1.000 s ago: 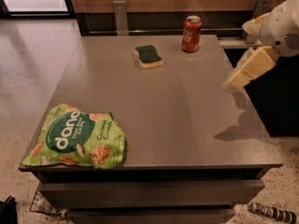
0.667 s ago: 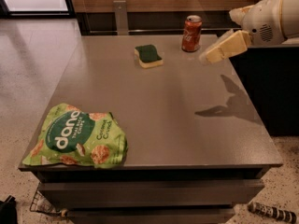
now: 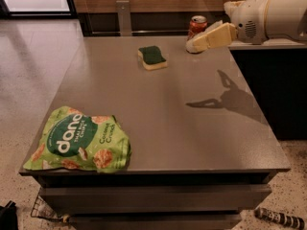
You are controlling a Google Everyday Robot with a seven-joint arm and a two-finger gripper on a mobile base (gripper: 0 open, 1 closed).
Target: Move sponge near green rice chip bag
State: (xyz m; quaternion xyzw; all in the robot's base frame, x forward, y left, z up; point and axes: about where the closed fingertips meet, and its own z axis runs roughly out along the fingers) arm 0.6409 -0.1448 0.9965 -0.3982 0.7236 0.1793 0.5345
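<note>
Taking the grey surface as a clock face with twelve at its far edge, the sponge lies flat at about twelve o'clock, a little in from that edge. Its dark green side faces up and the pale yellow foam shows along its near side. The green rice chip bag lies flat at about seven o'clock, right at the near left corner and well apart from the sponge. Its printed front faces up, with the white lettering on the dark green oval.

A red can stands upright at about one o'clock, close to the far edge. The gripper hangs above the surface at that same one o'clock spot, just in front of the can and partly covering its lower half. It is a pale cream wedge that points left and slightly down, and from the sponge it sits at roughly two o'clock, near but clear of it. It is wide open. The white arm reaches in from the right edge, and its shadow falls on the surface at about three o'clock.
</note>
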